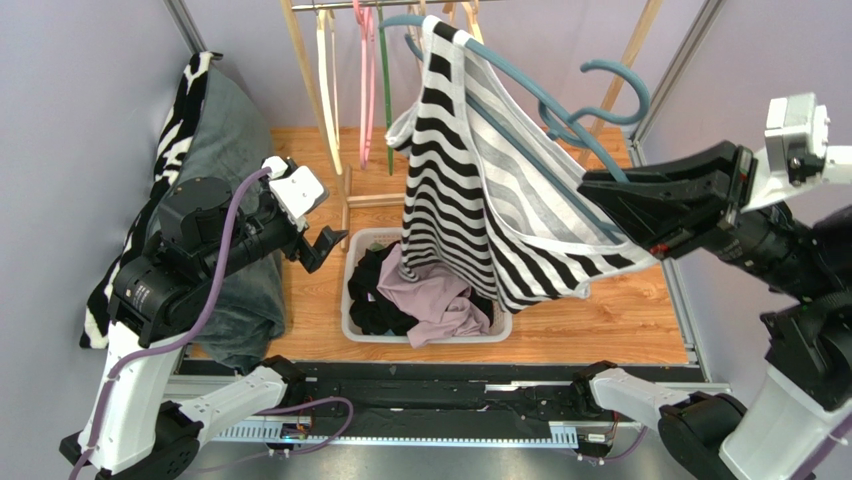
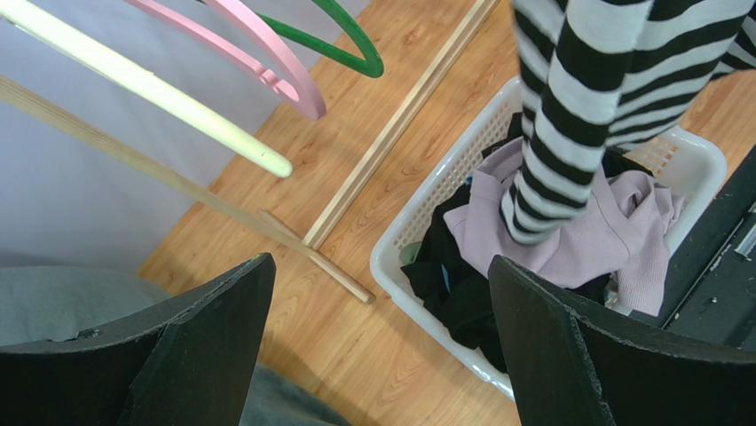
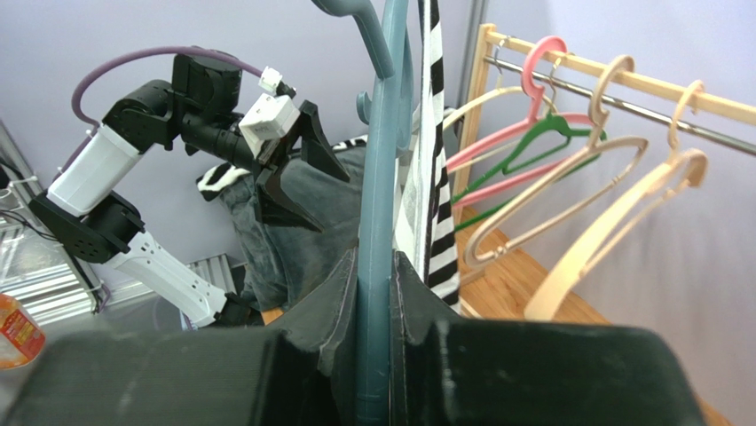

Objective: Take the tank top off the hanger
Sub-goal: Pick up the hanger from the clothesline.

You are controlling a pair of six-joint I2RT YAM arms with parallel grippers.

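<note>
Striped tank top [image 1: 470,190] is on the blue hanger [image 3: 377,222], held up over the white basket [image 1: 440,341]. Right gripper [image 3: 377,293] jaws pinch the hanger bar. Left gripper [image 2: 381,337] jaws are spread wide, holding nothing. Basket contents: black clothes [image 1: 375,300] and a lilac garment [image 1: 440,300]. Hem hides the basket's right side; can't tell if it touches the pile.

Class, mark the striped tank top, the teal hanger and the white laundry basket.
striped tank top [image 1: 450,190], top external view, front panel.
teal hanger [image 3: 375,222], right wrist view, straight bar.
white laundry basket [image 2: 448,177], left wrist view, side wall.
</note>
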